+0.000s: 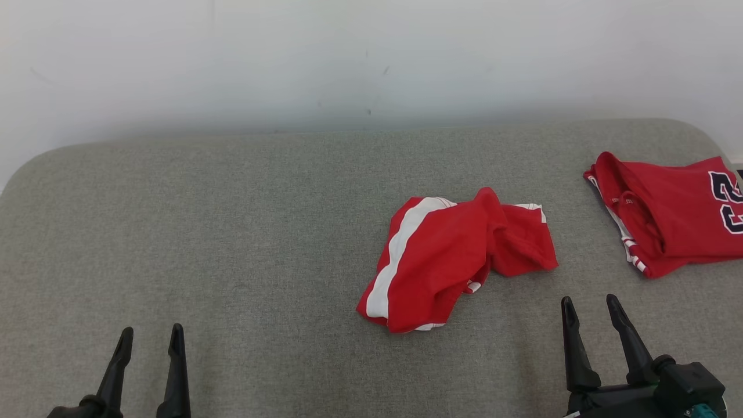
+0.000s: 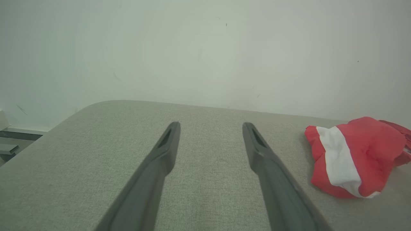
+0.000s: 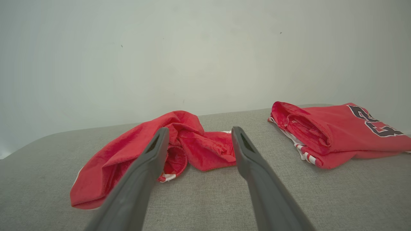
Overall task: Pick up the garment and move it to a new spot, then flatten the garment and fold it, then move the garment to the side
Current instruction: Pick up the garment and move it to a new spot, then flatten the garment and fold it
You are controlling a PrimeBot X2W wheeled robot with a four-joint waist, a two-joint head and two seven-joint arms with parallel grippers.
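Fingers [image 1: 174, 360] on both arms stand spread wide and hold nothing. In the head view the left gripper [image 1: 152, 332] rests at the lower left over the bare grey padded surface [image 1: 232, 232], well apart from the garment [image 1: 447, 261]. This is a crumpled red piece with a broad white stripe (shorts, by the look of it, though the bunching makes that a guess), and it lies a little right of centre. The right gripper [image 1: 589, 302] sits near the garment's right-hand lobe without touching it. A folded red jersey [image 1: 676, 215] with dark numerals lies at the far right edge, apart from the garment. In the left wrist view the two dark fingers point across bare cloth toward the pale wall [image 2: 192, 48]; the garment shows off to their right, its white stripe facing the camera. In the right wrist view the parted jaws frame the rumpled middle of the garment, which lies just beyond the tips, with the jersey further right. By my reading no step of the task shows as done: the garment is in a heap, not lifted, flattened or folded. Everything is left to do: the pick-up and shift to a new spot, the smoothing, the fold and the move to the side. The right arm looks better placed to start.
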